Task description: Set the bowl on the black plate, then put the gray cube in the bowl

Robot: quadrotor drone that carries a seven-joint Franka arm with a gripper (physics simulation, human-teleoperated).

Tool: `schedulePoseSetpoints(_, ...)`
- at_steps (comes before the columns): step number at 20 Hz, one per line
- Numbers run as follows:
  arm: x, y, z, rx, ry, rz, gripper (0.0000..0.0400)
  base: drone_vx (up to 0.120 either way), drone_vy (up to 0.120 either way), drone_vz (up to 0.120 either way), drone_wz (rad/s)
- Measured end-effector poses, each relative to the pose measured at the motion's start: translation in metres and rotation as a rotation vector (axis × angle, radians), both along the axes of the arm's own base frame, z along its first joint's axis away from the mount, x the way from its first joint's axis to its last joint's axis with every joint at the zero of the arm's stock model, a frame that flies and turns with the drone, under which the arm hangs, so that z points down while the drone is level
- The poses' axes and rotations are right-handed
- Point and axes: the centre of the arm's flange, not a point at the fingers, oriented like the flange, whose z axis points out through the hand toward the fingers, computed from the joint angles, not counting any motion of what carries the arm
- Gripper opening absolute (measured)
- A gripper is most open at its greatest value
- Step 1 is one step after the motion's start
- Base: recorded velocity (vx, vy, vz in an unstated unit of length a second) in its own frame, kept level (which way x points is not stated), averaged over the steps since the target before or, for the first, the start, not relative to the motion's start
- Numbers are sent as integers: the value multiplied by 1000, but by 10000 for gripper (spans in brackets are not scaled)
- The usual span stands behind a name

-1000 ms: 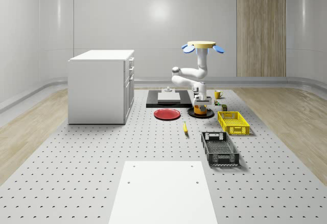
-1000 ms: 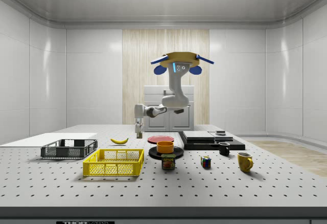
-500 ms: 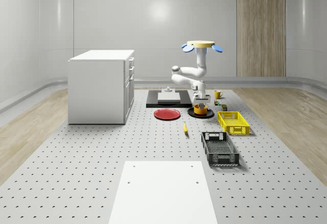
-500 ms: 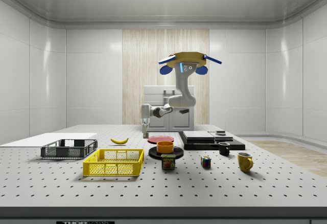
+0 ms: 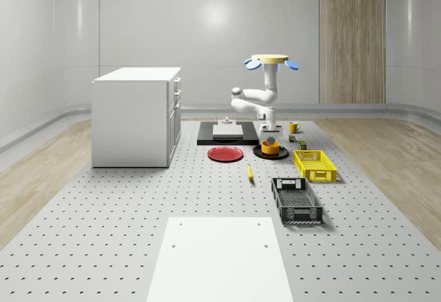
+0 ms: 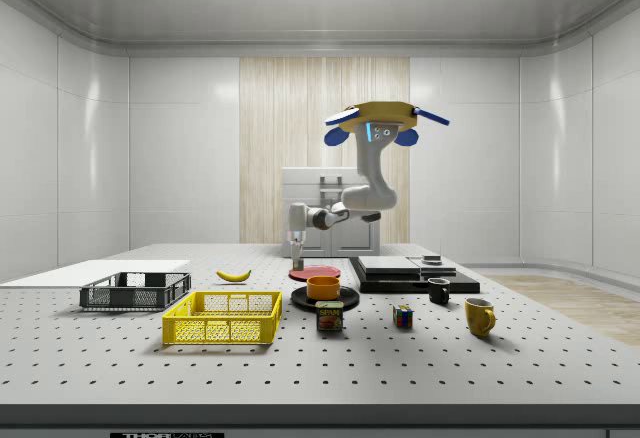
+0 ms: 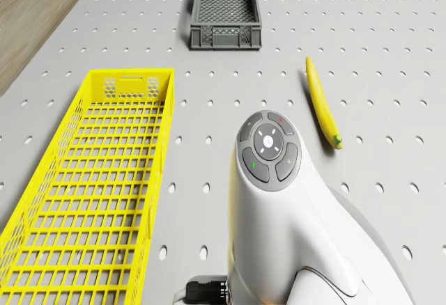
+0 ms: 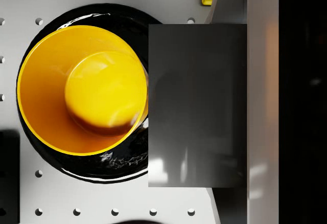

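End effector (image 5: 270, 136): clamped on the gray cube (image 8: 196, 106), carried above the worktop (image 5: 103, 233) and not yet lowered. Hangs from the arm (image 5: 251, 102) under the drone (image 5: 270, 60), which hovers over the far half of the worktop, near its far edge and clear of any surface.

Orange bowl (image 8: 82, 88): upright on the black plate (image 8: 122, 170), so first half of the task judged done. Plate placed toward the far edge of the worktop, between the red plate (image 5: 225, 154) and the yellow basket (image 5: 315, 165).

Deciding relation: cube not centred over the bowl. In the wrist view, overlaps just one side of the rim, with the hollow lying wholly off to one side of the cube. In the side view, end effector left of the bowl (image 6: 323, 286) and above it, so bowl centre toward the side view's right.

No long axis to reckon with: round bowl, square cube, single arm. Judged need: a short sideways shift to bring the cube over the hollow before release. Risk if released from here: cube striking the rim, tipping the bowl or falling onto the plate.
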Motion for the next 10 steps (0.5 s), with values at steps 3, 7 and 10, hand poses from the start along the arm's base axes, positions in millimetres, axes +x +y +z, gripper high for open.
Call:
schedulePoseSetpoints(3,0,0,0,0,0,0,250,-120,0,0,0)
schedulePoseSetpoints(7,0,0,0,0,0,0,250,-120,0,0,0)
schedulePoseSetpoints(10,0,0,0,0,0,0,250,-120,0,0,0)
